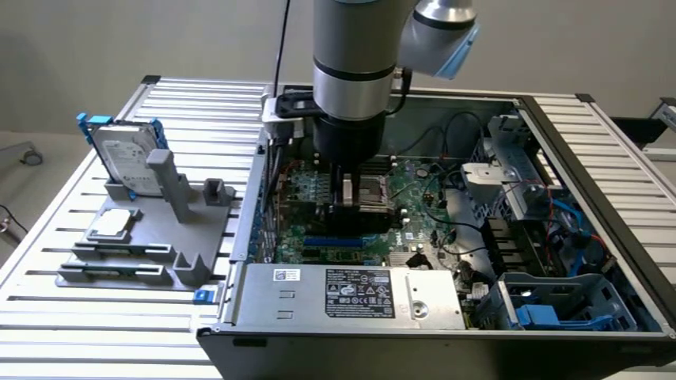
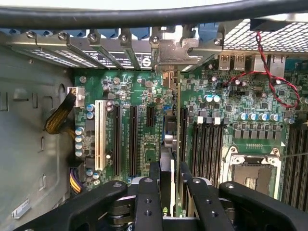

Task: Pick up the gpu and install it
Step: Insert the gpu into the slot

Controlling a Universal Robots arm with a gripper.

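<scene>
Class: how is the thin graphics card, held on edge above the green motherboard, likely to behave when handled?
The thin green-and-black gpu is probably stiff: it stands straight between the black fingers. On so narrow an edge, it would likely tip if let go. A small pinch carries it, suggesting it is light.

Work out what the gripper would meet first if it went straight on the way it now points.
The gripper, shut on the gpu, points down at the motherboard. Going straight on, the card's lower edge would probably touch the board first, likely at an expansion slot; the gap is hard to judge.
</scene>
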